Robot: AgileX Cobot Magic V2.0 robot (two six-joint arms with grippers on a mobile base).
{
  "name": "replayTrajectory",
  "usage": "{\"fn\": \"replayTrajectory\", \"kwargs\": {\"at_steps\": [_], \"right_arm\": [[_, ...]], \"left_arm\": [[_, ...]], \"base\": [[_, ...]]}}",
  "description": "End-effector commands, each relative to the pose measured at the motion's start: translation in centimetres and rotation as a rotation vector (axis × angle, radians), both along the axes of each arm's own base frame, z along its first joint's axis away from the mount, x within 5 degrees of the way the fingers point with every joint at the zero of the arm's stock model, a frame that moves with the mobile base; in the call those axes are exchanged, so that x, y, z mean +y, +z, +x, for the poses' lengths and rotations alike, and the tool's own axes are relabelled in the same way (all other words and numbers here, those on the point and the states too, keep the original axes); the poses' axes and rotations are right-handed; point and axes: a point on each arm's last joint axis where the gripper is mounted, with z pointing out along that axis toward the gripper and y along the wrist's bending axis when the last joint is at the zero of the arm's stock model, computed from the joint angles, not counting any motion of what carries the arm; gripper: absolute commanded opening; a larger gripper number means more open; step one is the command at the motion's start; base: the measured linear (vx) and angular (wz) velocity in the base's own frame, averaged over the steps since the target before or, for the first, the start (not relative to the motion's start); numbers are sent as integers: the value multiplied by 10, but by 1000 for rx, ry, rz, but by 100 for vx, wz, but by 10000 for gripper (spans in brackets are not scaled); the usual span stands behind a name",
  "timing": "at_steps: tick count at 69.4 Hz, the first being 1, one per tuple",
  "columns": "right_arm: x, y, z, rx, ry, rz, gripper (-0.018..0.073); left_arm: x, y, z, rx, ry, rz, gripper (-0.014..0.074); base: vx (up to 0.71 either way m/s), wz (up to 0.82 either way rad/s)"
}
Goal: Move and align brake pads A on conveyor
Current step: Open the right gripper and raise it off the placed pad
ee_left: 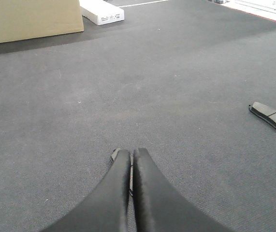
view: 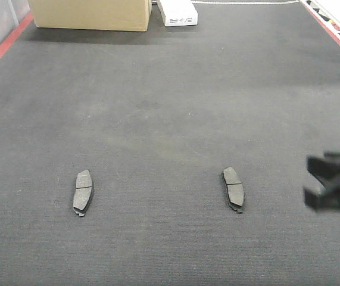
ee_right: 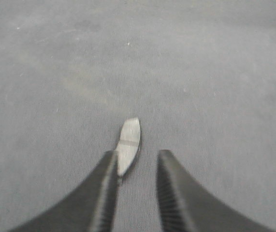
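one small dark grey curved brake pad (view: 83,192) lay on the wide dark grey felt-like conveyor belt (view: 170,89), a second pad (view: 233,189) well apart to its right. the black right gripper (ee_right: 137,155) stood partly open, with nothing between its fingers; the black left gripper (ee_left: 131,151) had its fingers pressed together.

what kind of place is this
Probably a factory or workshop line: a wide dark conveyor with red edges, two brake pads lying on it, and a cardboard box at its far end.
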Motion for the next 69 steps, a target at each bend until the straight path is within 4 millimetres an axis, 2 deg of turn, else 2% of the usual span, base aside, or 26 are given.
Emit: {"fn": "replayTrajectory", "kwargs": {"at_steps": [1, 10, 24, 69], "right_arm": [[-5, 9, -14, -138, 10, 5, 68], [-10, 1, -34, -214, 11, 20, -15], [-15, -3, -51, -362, 8, 60, -9], [-15, -2, -53, -382, 8, 65, -9]], "left_arm": [[-3, 13, 1, -79, -27, -30, -7], [-3, 13, 1, -79, -27, -30, -6], [-3, 13, 1, -79, -27, -30, -6], [-3, 13, 1, -79, -27, -30, -6]], "base": [[0, 0], [0, 0], [0, 0], [0, 0]]}}
